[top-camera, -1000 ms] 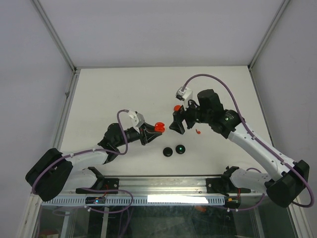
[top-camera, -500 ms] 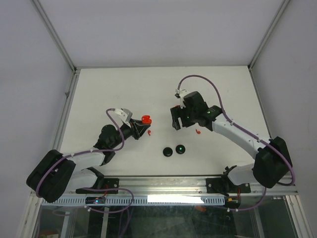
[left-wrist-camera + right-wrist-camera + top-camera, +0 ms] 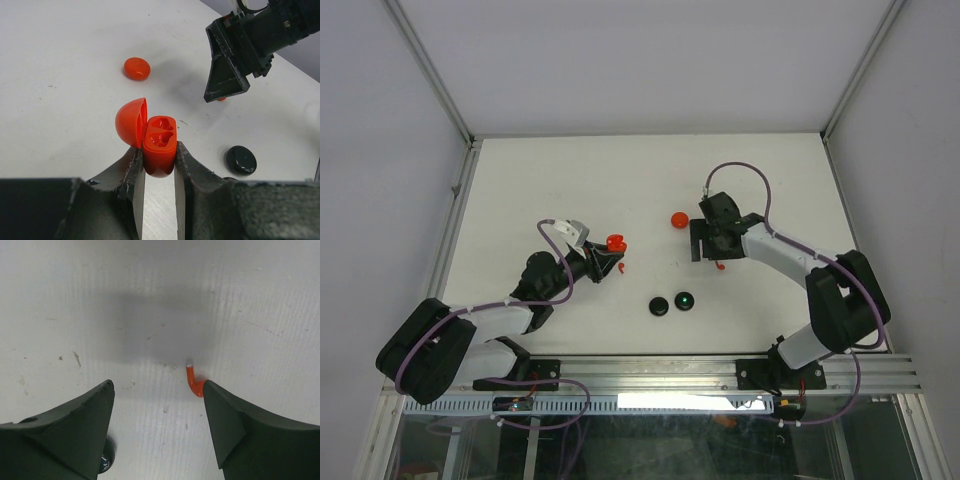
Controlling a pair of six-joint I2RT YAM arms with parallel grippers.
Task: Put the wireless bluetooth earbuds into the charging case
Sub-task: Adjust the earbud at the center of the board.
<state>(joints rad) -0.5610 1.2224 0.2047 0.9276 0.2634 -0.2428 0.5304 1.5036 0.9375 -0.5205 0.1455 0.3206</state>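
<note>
Neighbouring red earbud, red disc, black discs

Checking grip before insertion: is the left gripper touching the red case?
Touching. Left wrist view shows the left gripper clamped on both sides of the red case.

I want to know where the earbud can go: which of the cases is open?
The red case in the left gripper: its lid stands up, baring two sockets. The other red case and both black cases look shut, lying on the table.
</note>
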